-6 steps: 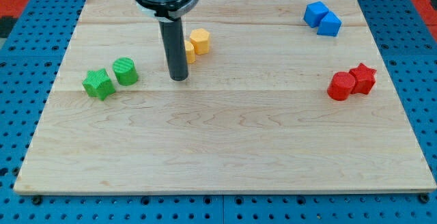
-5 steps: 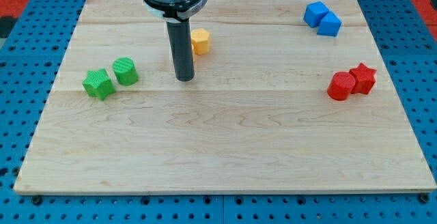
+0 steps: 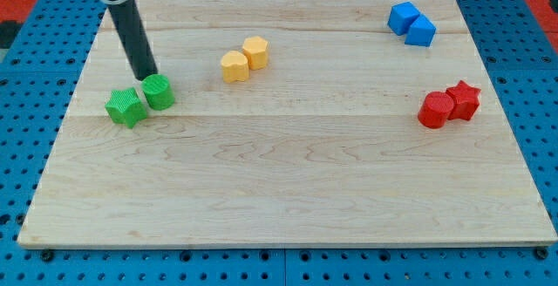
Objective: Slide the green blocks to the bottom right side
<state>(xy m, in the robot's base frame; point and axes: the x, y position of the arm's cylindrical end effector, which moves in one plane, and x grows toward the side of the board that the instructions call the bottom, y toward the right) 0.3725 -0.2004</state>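
A green cylinder (image 3: pixel 159 92) and a green star block (image 3: pixel 125 107) sit side by side at the view's left of the wooden board (image 3: pixel 288 190). My tip (image 3: pixel 146 78) stands just above them, touching or almost touching the cylinder's upper left edge. The rod leans up toward the view's top left.
Two yellow blocks (image 3: pixel 244 58) lie together at the upper middle. A blue cube and a blue triangular block sit at the upper right. A red cylinder (image 3: pixel 434 110) and a red star block (image 3: pixel 463 99) sit at the right edge. Blue pegboard surrounds the board.
My tip has moved left from beside the yellow blocks to the upper edge of the green cylinder. Both yellow blocks now show fully. No block has visibly moved.
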